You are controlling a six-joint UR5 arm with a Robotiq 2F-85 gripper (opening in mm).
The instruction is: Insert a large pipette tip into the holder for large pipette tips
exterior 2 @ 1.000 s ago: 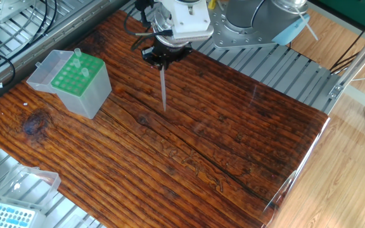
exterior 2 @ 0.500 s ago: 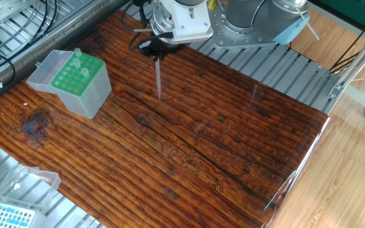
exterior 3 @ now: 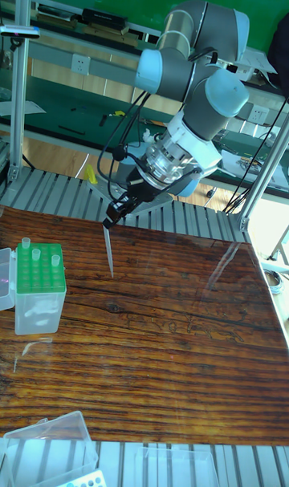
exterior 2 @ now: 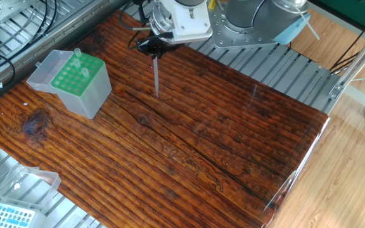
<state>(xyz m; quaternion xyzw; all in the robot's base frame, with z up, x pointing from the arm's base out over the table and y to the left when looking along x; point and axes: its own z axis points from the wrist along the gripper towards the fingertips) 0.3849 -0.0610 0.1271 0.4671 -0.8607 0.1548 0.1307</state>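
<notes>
Dark, heavily grained wood makes up the table (exterior 2: 233,139), which spreads out below the claw and is framed by ribbed grey metal. Above the claw rises the UR5 arm (exterior 3: 193,62), grey with pale blue joint caps and black cables looped at its wrist. The holder for large pipette tips (exterior 2: 76,81) stands on the table to the left of the claw in the fixed view, well apart from it; its green top plate carries a few tips upright in the holes at the far side, and its clear lid hangs open on the side away from the claw. A flatter box with a light blue grid top (exterior 2: 6,215) sits far from the claw, off the wood at the near left corner, with a clear lid lying just behind it. The claw (exterior 2: 154,49) hangs above the far part of the table with its black fingers clamped on the wide end of the large pipette tip (exterior 2: 156,77). The tip points nearly straight down, its fine end clear of the wood.
</notes>
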